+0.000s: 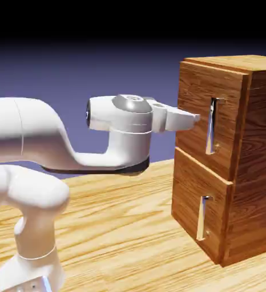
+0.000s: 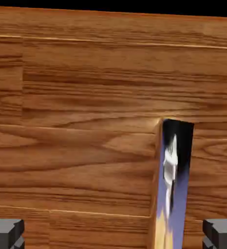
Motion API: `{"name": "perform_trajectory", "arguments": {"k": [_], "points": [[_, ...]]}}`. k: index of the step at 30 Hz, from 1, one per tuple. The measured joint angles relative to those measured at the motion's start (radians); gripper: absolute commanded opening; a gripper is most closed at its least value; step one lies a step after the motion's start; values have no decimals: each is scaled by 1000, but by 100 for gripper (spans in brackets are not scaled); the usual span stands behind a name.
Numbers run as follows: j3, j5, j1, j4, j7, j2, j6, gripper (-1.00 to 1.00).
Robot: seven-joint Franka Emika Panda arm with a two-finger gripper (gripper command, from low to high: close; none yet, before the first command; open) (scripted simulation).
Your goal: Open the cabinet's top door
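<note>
White arm (image 1: 21, 128) nearest the camera, reaching toward the top door (image 1: 206, 114). Door: upper front panel of the cabinet (image 1: 261, 165), on the exterior view's right, looks closed. Its handle (image 1: 212, 128) is a shiny upright bar, standing out from the panel near the middle of its width. Lower door (image 1: 201, 199) also looks closed, shorter handle (image 1: 201, 219).

Hand (image 1: 197, 118) is apart, nothing clamped; tips near the upper part of the handle. Contact can't be confirmed. In the hand view the bar runs off the bottom edge between the tips, off-centre, nearer the right-hand one.

Risks, judged: off-centre approach could make one finger land on the bar and shove it instead of straddling it. Going in too deep could jam the tips against the panel. Closing too shallow, or too near the bar's top end, could let smooth metal slip out on the pull. Pulling straight back without following the door's swing could twist the grip loose or drag the whole cabinet, if it isn't fixed.

Surface (image 1: 124, 228): pale yellowish wood, streaky grain, under cabinet and arm base (image 1: 29, 276). Room: plain blue-violet backdrop (image 1: 89, 74), fading to black at top.
</note>
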Motion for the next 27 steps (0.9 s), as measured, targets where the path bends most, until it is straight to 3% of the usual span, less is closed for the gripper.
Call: {"name": "perform_trajectory", "arguments": {"k": [9,15,16,27], "points": [[-148,-391,112,39,270,-79,-19,0],[-218,-426,260,137,292,-33,-61,0],[-233,-431,292,158,295,-22,-71,-100],[46,-314,-35,-57,455,100,-243,-100]]}}
